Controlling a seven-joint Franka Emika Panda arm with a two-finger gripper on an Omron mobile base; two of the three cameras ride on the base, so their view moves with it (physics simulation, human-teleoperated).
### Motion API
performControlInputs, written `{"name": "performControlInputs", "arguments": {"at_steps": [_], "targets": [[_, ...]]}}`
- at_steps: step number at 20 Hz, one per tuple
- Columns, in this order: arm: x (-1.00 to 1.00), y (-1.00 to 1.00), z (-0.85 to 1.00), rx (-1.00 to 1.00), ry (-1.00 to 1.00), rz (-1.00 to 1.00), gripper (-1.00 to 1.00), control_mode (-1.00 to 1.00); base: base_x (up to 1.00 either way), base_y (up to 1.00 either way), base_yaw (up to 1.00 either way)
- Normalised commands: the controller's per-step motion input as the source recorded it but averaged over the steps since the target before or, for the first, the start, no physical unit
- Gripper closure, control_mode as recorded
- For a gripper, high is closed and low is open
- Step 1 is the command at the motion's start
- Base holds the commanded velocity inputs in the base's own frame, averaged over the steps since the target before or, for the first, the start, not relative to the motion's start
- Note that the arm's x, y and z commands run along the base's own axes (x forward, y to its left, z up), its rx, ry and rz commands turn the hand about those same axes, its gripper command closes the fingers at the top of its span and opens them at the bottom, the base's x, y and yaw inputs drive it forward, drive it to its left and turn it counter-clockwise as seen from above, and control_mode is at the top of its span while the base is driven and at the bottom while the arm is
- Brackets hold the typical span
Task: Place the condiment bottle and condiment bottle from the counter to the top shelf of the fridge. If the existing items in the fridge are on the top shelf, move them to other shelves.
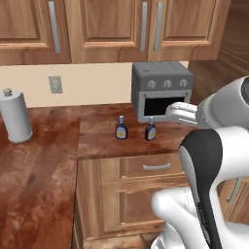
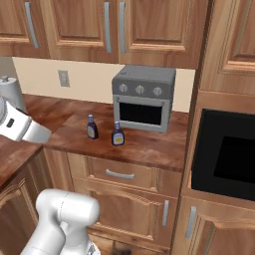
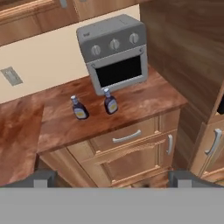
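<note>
We are holding our two-finger gripper (image 3: 111,178) well back from the glossy reddish-brown wood-grain counter (image 3: 144,98), its dark finger tips standing wide apart with nothing between them. The two small dark purple-blue condiment bottles are standing upright near each other in front of the grey toaster oven (image 3: 114,53): the left condiment bottle (image 3: 78,108) out on open counter, the right condiment bottle (image 3: 110,101) just before the oven's dark glass door. We are judging that we are at the opening step, the approach to a first bottle, with neither picked up yet. Next we are needing to bring the hand down and forward over one bottle, line the spread fingers around its body, and keep clear of its neighbour and the oven front.
</note>
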Motion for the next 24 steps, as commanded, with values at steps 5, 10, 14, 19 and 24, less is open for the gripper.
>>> {"name": "performControlInputs", "arguments": {"at_steps": [5, 10, 14, 19, 24], "targets": [[0.32, -0.40, -0.32, -0.01, 0.08, 0.00, -1.00, -1.00, 0.00, 0.00, 0.00], [0.47, -0.52, -0.38, 0.00, 0.02, 0.01, -1.00, -1.00, 0.00, 0.00, 0.00], [0.63, -0.31, -0.50, 0.00, 0.10, 0.09, -1.00, -1.00, 0.00, 0.00, 0.00], [0.75, -0.08, -0.43, 0.00, 0.09, 0.12, -1.00, -1.00, 0.00, 0.00, 0.00], [0.84, -0.02, -0.39, 0.00, 0.09, 0.12, -1.00, -1.00, 0.00, 0.00, 0.00]]}}
